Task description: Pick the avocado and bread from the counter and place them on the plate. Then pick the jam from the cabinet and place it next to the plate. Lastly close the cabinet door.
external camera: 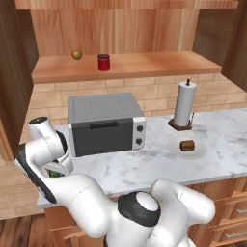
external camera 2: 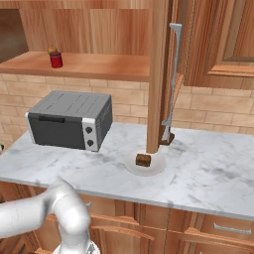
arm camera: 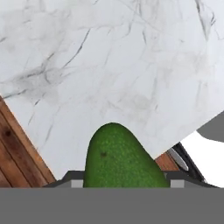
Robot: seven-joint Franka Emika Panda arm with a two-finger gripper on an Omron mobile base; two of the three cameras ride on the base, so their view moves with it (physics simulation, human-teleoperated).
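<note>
Hand view: the avocado (arm camera: 120, 155) was seen clamped between the partly closed gripper (arm camera: 122, 183) fingers, its long axis pointing outward over the counter (arm camera: 109, 65).

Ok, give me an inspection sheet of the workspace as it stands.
Surface: marble counter, toaster oven on it.
Job's things: bread on plate; avocado between the fingers, above the counter; jam on the shelf of the cabinet, door open.
Clutter: round yellowish fruit beside jam; paper towel holder behind plate.
Gripper: shut on avocado.
Cables: nothing seen.
Surroundings: brick wall, wooden drawers below.
</note>
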